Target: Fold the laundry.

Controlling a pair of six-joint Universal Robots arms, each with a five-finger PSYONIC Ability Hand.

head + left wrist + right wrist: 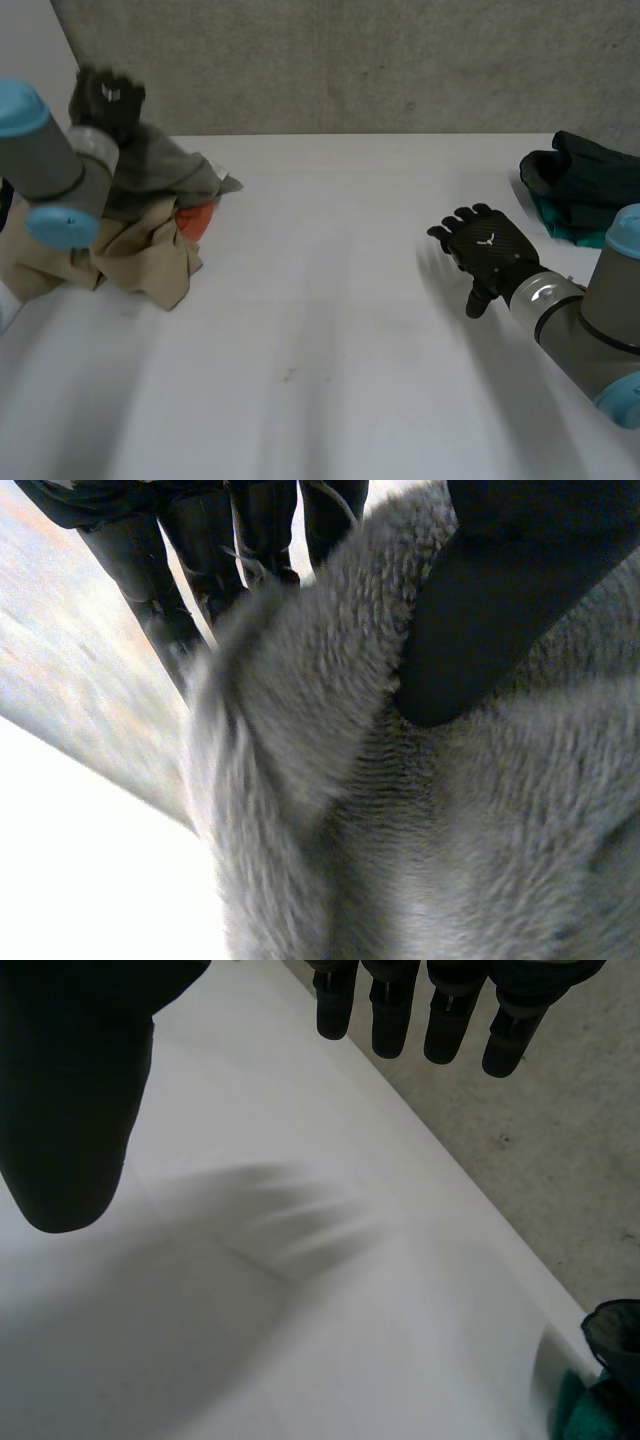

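Observation:
At the table's far left lies a laundry pile: a grey cloth (170, 165) on top, a tan cloth (140, 250) below and something orange (197, 218) between them. My left hand (108, 100) is raised over the pile's back edge, and the grey cloth hangs down from it. In the left wrist view the grey cloth (400, 810) bunches between the thumb (500, 610) and the fingers (180, 550), which are closed on it. My right hand (487, 250) hovers over bare table at the right, fingers (430, 1010) straight and thumb (70, 1090) spread, holding nothing.
A stack of dark green and teal clothes (580, 185) sits at the table's far right edge, and its corner (612, 1335) lies to the right of the right hand. The white table (330, 330) stretches between the two hands. A grey wall stands behind.

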